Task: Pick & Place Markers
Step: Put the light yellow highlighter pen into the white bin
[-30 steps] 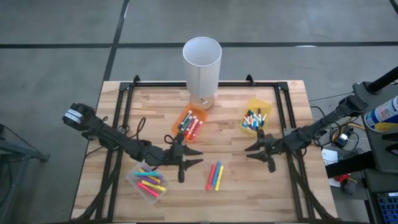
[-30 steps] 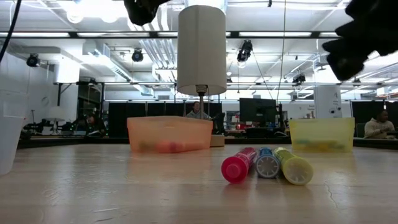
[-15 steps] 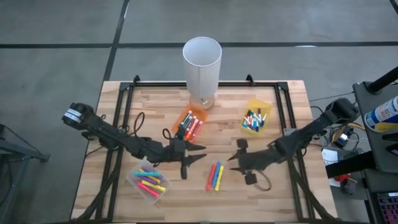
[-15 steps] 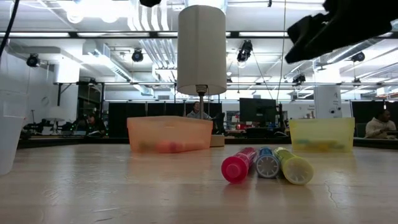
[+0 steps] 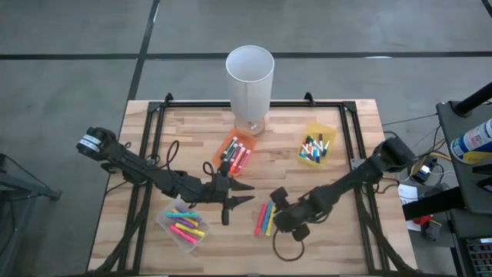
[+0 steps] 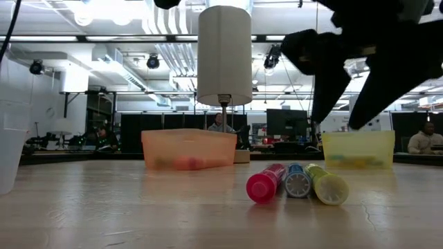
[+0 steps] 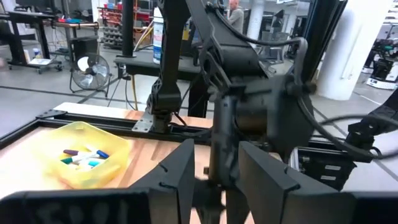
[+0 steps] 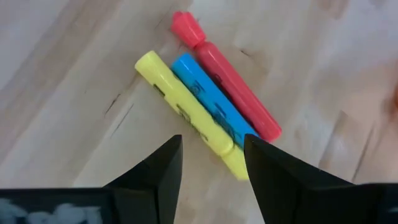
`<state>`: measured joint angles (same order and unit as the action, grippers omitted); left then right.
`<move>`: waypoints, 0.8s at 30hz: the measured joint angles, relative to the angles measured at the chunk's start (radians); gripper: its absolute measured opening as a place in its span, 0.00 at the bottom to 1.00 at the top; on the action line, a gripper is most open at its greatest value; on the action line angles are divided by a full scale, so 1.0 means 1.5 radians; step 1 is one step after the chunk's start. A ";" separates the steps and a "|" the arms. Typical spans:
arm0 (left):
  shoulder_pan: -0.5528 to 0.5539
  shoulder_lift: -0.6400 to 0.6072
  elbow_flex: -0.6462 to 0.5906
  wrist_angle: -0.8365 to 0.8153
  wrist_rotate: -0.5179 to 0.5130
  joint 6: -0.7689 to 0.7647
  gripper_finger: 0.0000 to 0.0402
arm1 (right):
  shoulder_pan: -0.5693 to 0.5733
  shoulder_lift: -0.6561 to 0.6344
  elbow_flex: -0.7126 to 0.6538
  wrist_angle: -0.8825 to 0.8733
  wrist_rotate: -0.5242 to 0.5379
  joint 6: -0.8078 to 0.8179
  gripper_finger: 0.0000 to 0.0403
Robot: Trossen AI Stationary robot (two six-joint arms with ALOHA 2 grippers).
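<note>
Three markers lie side by side, loose on the wooden table: a yellow [image 8: 186, 115], a blue [image 8: 211, 102] and a red-pink one [image 8: 233, 87]. They also show in the high view [image 5: 264, 218] and the low view [image 6: 296, 182]. My right gripper [image 8: 211, 163] hangs open just above them, fingers pointing down, and touches nothing; it also shows in the high view [image 5: 278, 211] and the low view [image 6: 349, 97]. My left gripper [image 5: 243, 194] is open and empty, to the left of the three markers.
An orange bin [image 5: 235, 155], a yellow bin [image 5: 317, 146] and a clear bin [image 5: 184, 226] each hold several markers. A tall white cylinder [image 5: 250, 77] stands at the far edge. A black cable loop [image 5: 287, 250] hangs below my right arm near the front.
My right gripper has swung from the table's right side toward its left and near edge. It has tipped its fingers down and now stands over the three loose markers. The markers have not moved.
</note>
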<state>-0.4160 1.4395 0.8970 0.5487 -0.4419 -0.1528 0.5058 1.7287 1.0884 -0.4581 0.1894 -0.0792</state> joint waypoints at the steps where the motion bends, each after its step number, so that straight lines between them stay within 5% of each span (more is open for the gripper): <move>1: 0.000 0.000 0.000 0.000 0.000 0.000 0.30 | 0.000 0.014 0.010 0.000 0.000 -0.012 0.41; 15: -0.006 -0.001 0.000 -0.004 0.005 -0.003 0.30 | -0.004 0.146 0.085 -0.061 -0.005 -0.127 0.39; 24: -0.006 -0.002 0.000 -0.005 0.006 -0.003 0.30 | -0.006 0.153 0.092 -0.071 -0.022 -0.117 0.34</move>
<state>-0.4244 1.4372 0.8967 0.5411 -0.4335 -0.1574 0.4970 1.9579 1.2263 -0.5651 0.1565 -0.2554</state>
